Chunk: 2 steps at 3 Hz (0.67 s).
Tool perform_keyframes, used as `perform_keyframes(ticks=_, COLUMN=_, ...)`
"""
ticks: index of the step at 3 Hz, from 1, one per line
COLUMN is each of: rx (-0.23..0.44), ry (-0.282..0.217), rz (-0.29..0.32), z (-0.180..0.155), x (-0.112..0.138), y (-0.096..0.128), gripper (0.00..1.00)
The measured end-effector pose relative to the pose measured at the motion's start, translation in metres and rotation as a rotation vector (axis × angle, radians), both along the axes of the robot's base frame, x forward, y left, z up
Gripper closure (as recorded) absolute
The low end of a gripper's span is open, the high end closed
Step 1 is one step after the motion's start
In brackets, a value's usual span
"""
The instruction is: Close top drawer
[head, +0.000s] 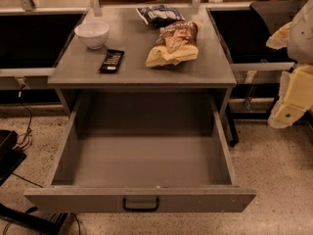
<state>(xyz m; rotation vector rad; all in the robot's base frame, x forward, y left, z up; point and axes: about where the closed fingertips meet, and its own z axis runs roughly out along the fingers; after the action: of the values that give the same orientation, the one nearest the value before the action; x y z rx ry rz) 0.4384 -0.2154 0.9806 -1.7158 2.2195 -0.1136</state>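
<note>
The top drawer (142,153) is a wide, deep grey metal drawer, pulled far out of the grey cabinet and empty inside. Its front panel (139,199) is nearest the camera and has a small dark loop handle (141,204) at its centre. My gripper (292,89), white and yellow, is at the right edge of the view. It hangs in the air to the right of the cabinet, apart from the drawer and well above the level of the cabinet top.
The cabinet top (142,65) carries a white bowl (92,34), a black snack bar (112,60), a brown chip bag (173,44) and a blue bag (158,14). Cables and dark equipment (12,155) lie on the floor at the left. Speckled floor (274,170) is at the right.
</note>
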Motion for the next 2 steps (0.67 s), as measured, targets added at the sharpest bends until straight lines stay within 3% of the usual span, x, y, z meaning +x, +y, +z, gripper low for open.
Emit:
perform_keyframes(ticks=1, rx=-0.004, ry=-0.013, rz=-0.001, z=0.0, x=-0.002, y=0.003, gripper=0.0)
perform_keyframes(ticks=2, rx=0.034, ry=-0.024, rz=-0.008, z=-0.019, x=-0.021, y=0.007, gripper=0.0)
